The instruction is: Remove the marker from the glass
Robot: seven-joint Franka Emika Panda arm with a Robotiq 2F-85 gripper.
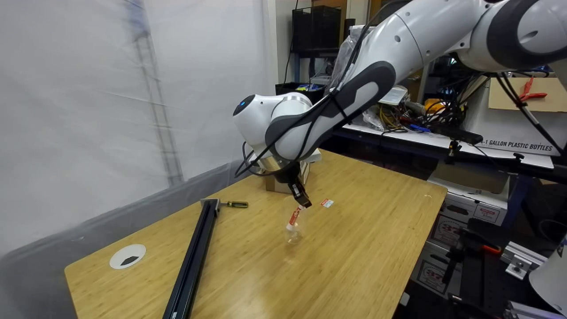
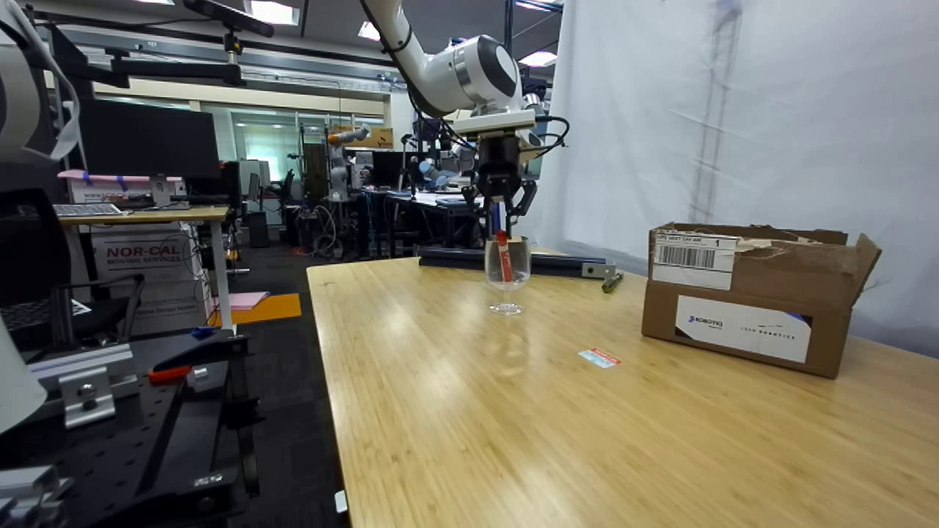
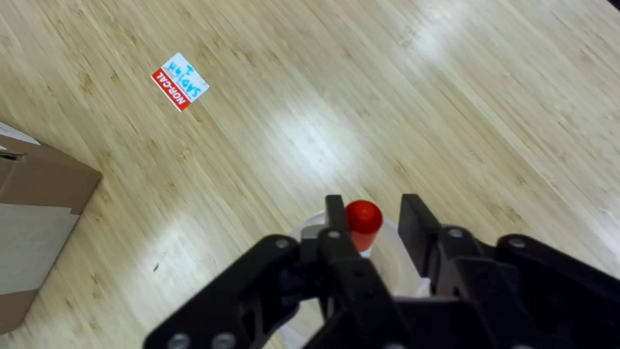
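Here's the end effector point(image 3: 373, 209) right down at the marker point(image 2: 505, 262), a finger on each side of the red cap point(image 3: 364, 216), standing apart, nothing gripped! Look at the wrist view: the cap sits hard by one finger, touching or just beside it, I can't tell which, and there's a plain gap to the other. Wide enough for the marker, then, but off-centre.

And the marker itself? In the glass point(image 2: 521, 267), leaning, its red top poking up at the rim in an exterior view. The glass stands upright on its foot on the table point(image 2: 469, 425), well apart from the cardboard box point(image 2: 777, 282); a little red-and-white label point(image 3: 179, 81) lies flat there too.

So which step is this? I'd call it the lining-up, on the very brink of the grasp; the marker isn't out. What's wanted next, by my reading: maybe a nudge sideways to centre the cap, then a gentle squeeze on the marker alone, fingertips kept off that thin rim. After that, a steady lift along the marker's lean until its lower end clears the glass. Tug it crooked and the glass could tip; on that slim stem it looks easy to topple!
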